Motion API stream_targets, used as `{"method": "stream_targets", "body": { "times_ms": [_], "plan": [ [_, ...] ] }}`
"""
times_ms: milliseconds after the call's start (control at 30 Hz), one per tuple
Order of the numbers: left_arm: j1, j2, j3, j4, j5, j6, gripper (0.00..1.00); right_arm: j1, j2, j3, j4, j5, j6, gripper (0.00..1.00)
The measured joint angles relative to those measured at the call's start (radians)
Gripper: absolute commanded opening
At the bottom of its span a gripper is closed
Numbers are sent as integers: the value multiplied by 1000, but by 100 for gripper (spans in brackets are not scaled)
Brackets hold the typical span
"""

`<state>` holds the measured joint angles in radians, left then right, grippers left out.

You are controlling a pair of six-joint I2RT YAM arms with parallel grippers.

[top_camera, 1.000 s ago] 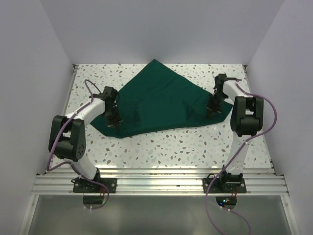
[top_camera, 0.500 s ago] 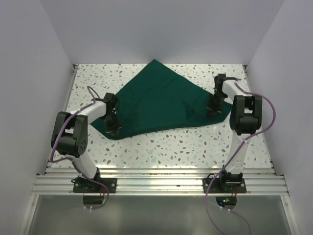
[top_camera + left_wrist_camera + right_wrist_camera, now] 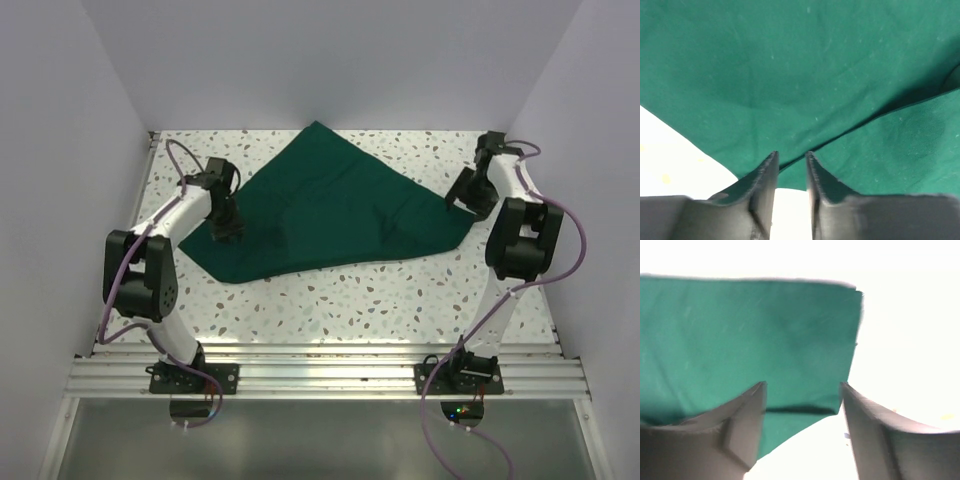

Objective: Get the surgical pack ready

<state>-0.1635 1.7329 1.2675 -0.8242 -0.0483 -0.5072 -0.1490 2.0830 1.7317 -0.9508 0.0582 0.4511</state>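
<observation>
The speckled counter (image 3: 330, 300) is carrying the dark green surgical drape (image 3: 330, 205), which is lying spread and slack, its long axis running from one arm to the other. The left fingers (image 3: 227, 228) are hovering over its left end, slightly apart on nothing, cloth beneath and ahead. The right fingers (image 3: 462, 198) are standing wide apart and empty, the right corner just ahead, so each arm seems placed for its own end

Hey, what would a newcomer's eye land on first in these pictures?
The dark green fabric drape, spread wide and rumpled across the white speckled table. The left tool hangs open over its left edge; the right tool stands open by its right corner.
</observation>
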Motion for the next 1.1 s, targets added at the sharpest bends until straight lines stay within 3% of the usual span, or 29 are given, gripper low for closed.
{"method": "stream_targets", "body": {
  "times_ms": [67, 233, 433, 633, 700, 767, 800, 1100],
  "plan": [
    [2, -5, 9, 0, -14, 6, 45, -23, 0, 2, 15, 33, 19, 86],
    [24, -8, 10, -5, -16, 3, 50, -32, 27, 7, 71, 80, 27, 88],
    [48, -9, 10, -14, -24, -7, 51, -39, 132, 26, 129, 101, 10, 77],
    [82, -23, 10, -31, -35, -22, 51, -77, 128, 10, 181, 72, -25, 68],
    [99, -31, 9, -31, -36, -29, 51, -93, 131, 14, 184, 46, -42, 62],
    [126, -39, -1, -26, -36, -33, 51, -106, 142, 32, 178, 23, -60, 44],
    [145, -42, -11, -27, -36, -34, 51, -109, 145, 37, 178, 16, -64, 42],
    [343, -44, -90, -9, -42, -51, 54, -124, 119, -9, 228, -33, -89, 36]
  ]
}}
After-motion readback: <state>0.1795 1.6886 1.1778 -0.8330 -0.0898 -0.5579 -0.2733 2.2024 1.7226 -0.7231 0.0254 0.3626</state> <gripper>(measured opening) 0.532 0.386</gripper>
